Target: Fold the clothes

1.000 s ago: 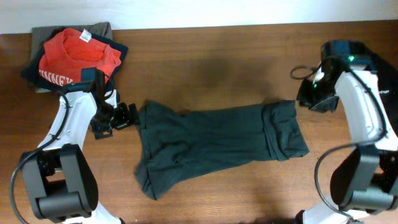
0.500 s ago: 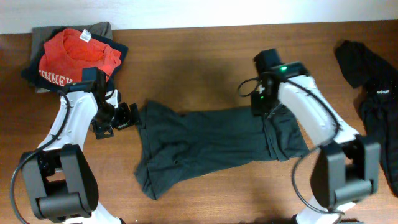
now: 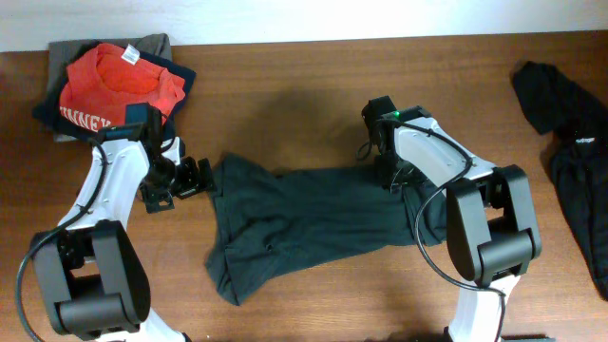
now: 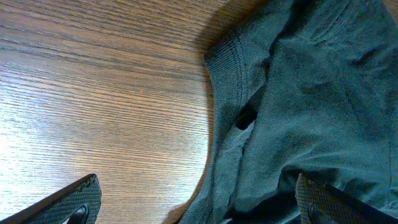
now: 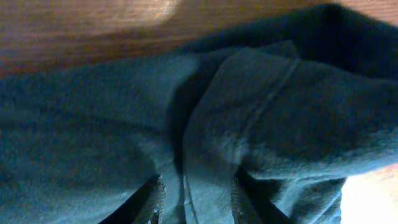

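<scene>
Centrally, the dark T-shirt (image 3: pixel 323 214) lies rumpled; left gripper (image 3: pixel 195 178), jaws spread, sits at its left edge; right gripper (image 5: pixel 198 200) straddles a fold, pinch uncertain.

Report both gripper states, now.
Left gripper: open, empty, at the edge of the dark shirt.
Right gripper: jaws astride a fold of that shirt; firm grip cannot be told.
</scene>
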You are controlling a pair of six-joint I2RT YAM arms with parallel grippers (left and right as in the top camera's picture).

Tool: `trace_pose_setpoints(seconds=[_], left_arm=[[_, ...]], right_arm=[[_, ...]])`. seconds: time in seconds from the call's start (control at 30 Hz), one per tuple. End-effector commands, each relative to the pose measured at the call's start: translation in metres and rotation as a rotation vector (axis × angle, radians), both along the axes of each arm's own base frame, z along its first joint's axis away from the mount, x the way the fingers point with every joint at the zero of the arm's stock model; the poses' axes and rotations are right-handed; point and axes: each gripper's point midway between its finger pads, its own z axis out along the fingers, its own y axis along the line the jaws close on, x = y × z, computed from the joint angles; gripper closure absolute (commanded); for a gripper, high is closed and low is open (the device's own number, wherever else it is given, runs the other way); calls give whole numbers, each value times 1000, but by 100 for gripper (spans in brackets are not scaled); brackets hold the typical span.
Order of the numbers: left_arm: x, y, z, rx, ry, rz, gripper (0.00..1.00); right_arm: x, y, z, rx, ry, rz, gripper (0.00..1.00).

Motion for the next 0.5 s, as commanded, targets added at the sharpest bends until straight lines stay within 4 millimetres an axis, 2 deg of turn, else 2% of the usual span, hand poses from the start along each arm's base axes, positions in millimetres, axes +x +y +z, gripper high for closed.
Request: trace_pose_setpoints(seconds=[0.0,0.07,0.2,0.47], left_arm=[[-1,-3,7,-8,-24,-18,1],[-1,-3,7,-8,-24,-18,1],[-1,-3,7,-8,-24,-18,1],[-1,-3,7,-8,-24,-18,1]], right_arm=[[4,-5,0,-42,-23,-11,62],[5,-4,-1,-41,-29,-11,63],[7,-4,-1,-38,-35,-11,76],[6,-3,-8,-39,-23,-11,75]])
